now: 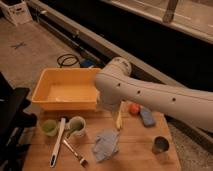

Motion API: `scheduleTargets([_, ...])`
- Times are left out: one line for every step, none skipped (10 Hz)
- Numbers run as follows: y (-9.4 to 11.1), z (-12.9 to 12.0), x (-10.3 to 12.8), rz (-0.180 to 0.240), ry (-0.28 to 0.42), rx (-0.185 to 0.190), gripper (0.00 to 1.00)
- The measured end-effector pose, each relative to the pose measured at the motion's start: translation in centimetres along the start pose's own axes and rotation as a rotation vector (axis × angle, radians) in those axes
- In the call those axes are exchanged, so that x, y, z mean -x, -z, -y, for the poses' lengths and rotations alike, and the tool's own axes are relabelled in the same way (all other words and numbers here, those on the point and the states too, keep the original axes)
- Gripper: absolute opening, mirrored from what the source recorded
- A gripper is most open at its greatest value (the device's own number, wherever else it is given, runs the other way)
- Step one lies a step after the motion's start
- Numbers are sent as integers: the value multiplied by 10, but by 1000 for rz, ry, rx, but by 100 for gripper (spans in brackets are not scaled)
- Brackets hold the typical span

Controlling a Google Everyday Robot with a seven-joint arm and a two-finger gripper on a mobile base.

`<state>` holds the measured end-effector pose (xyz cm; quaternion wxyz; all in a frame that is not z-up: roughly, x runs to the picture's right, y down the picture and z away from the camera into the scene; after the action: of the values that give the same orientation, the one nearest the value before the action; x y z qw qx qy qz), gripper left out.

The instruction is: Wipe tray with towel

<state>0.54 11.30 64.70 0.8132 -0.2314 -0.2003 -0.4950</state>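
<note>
A yellow tray (65, 92) stands at the back left of the wooden table (135, 150). A crumpled blue-grey towel (105, 144) lies on the table in front of the tray, toward the middle. My white arm (150, 92) reaches in from the right. My gripper (118, 121) hangs down from it, just right of the tray's front right corner and above and slightly right of the towel. It holds nothing that I can see.
A green cup, a white cup, a white-handled brush (57, 142) and a fork-like utensil (75, 153) lie front left. An orange ball (133, 108), a blue sponge (147, 117) and a dark metal cup (159, 145) are on the right. A dark chair (12, 117) stands at the left.
</note>
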Motion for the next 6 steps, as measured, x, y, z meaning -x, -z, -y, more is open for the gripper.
scheduleTargets([-10, 0, 7, 28, 8, 9, 63])
scheduleTargets([-26, -2, 15, 58, 8, 17, 63])
scheduleTargets([-45, -5, 23, 90, 8, 20, 63])
scheduleTargets([-59, -7, 31, 120, 7, 20, 63])
scheduleTargets([-78, -12, 43, 168, 1, 17, 63])
scheduleTargets([-88, -16, 51, 197, -5, 16, 63])
